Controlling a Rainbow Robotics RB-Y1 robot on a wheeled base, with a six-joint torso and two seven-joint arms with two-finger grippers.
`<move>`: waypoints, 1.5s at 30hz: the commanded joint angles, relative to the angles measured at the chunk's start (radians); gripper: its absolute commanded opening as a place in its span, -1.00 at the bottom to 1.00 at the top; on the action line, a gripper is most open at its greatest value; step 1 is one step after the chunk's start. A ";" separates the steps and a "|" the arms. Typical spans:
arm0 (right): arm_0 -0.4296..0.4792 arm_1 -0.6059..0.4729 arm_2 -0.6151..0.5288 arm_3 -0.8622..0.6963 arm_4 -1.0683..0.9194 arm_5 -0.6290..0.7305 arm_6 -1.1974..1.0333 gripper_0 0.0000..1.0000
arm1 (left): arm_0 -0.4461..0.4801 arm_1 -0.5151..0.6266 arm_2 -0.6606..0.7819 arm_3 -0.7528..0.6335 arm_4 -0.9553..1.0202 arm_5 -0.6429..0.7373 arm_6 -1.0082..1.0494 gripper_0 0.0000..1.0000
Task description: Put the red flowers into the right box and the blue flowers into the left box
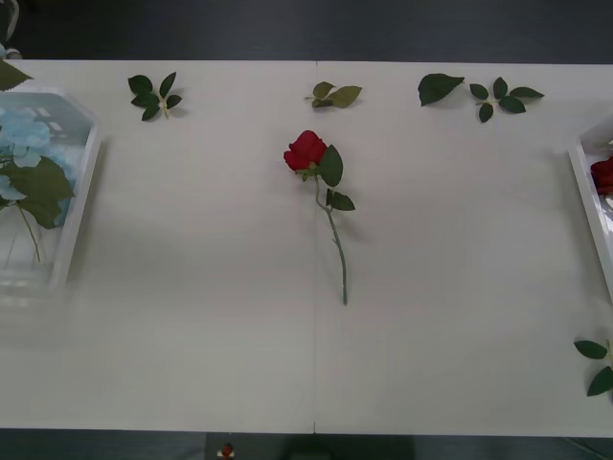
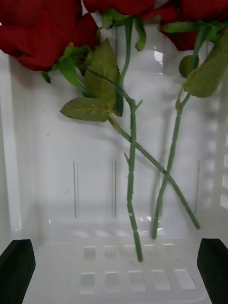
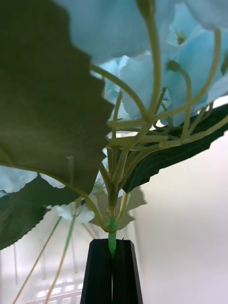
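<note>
From the front camera I look down on the white table [image 1: 192, 316]. One red rose [image 1: 306, 150] lies near its middle, bloom toward the far edge, stem running back toward me. At my left the slatted left box [image 1: 81, 192] holds blue flowers [image 1: 24, 134] with big green leaves. At my right only the straight rim of the right box [image 1: 586, 206] shows, with a bit of red bloom [image 1: 603, 174] inside. Loose leaf sprigs [image 1: 153, 96] lie along the far edge, and another sprig [image 1: 599, 364] sits near the right edge.

My right wrist camera gives what the front view hides: the inside of the right box [image 2: 47, 180]. Three red flowers [image 2: 42, 33] lie in it, their green stems [image 2: 130, 180] crossing over the white floor. My right gripper [image 2: 114, 268] hangs above them with its black fingers [image 2: 16, 268] spread wide at the two corners, gripping nothing.

My left wrist camera shows what neither other view does: my left gripper [image 3: 112, 270] is clenched, its black fingers [image 3: 97, 275] pressed together on the green stem of a blue flower [image 3: 156, 76]. The pale blue head and broad serrated leaves [image 3: 42, 104] spread out beyond the fingers. Behind, I see thin stems and ribbed white plastic, and beside them plain white surface.
</note>
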 commanded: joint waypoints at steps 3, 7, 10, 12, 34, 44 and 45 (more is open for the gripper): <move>-0.088 0.091 -0.013 -0.214 0.154 0.089 -0.314 1.00 | 0.079 0.059 -0.006 0.117 -0.004 -0.152 -0.122 -1.00; -0.135 0.158 -0.013 -0.326 0.266 0.168 -0.470 1.00 | 0.090 0.062 -0.004 0.195 -0.005 -0.210 -0.188 -1.00; -0.177 0.229 -0.011 -0.405 0.350 0.248 -0.565 1.00 | 0.090 0.067 -0.003 0.256 0.001 -0.239 -0.234 -1.00; -0.213 0.289 -0.001 -0.464 0.409 0.310 -0.628 1.00 | 0.090 0.067 -0.004 0.299 0.002 -0.253 -0.257 -1.00; -0.529 0.698 0.421 -0.553 0.685 0.392 -0.984 1.00 | 0.082 0.067 -0.147 0.339 0.010 -0.371 -0.262 0.37; -0.624 0.813 0.490 -0.369 0.754 0.368 -1.003 1.00 | 0.077 0.069 -0.061 0.253 0.128 -0.111 -0.286 1.00; -0.632 0.824 0.490 -0.349 0.754 0.360 -1.003 1.00 | 0.077 0.067 -0.053 0.233 0.146 -0.081 -0.286 1.00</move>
